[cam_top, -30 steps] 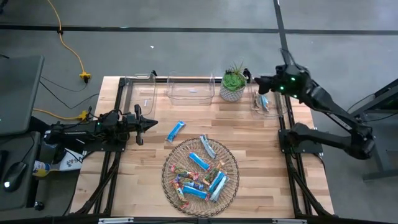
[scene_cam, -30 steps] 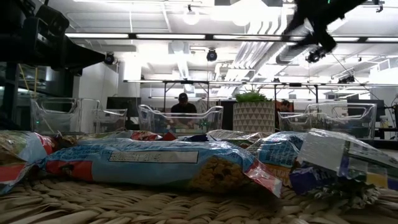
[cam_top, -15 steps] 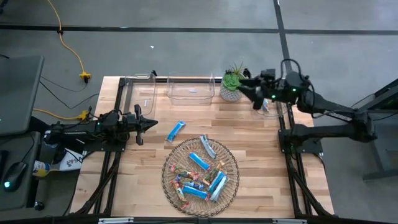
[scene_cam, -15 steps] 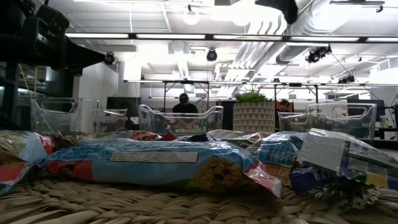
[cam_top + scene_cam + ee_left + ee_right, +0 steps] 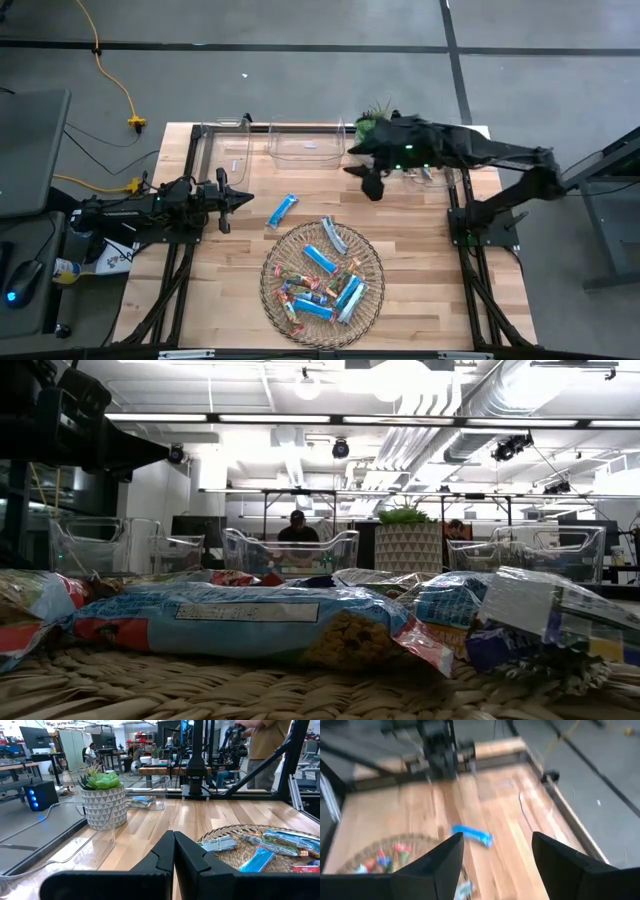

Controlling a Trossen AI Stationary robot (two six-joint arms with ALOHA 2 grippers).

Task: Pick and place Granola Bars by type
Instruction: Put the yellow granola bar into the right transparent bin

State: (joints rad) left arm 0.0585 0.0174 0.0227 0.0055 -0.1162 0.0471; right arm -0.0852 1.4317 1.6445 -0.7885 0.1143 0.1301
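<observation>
granola bars (image 5: 322, 280) fill the round woven basket (image 5: 372, 259) at the worktop's (image 5: 420, 260) near edge, one blue bar (image 5: 283, 210) lying loose beside it. right gripper (image 5: 366, 180), fingers spread and empty, hangs near the potted plant (image 5: 372, 125); left gripper (image 5: 240, 199) waits pressed together.

Glossy foil granola bars (image 5: 322, 260) in woven wicker basket (image 5: 372, 250); pale matt wood table (image 5: 420, 290); clear plastic bins (image 5: 306, 143).
</observation>
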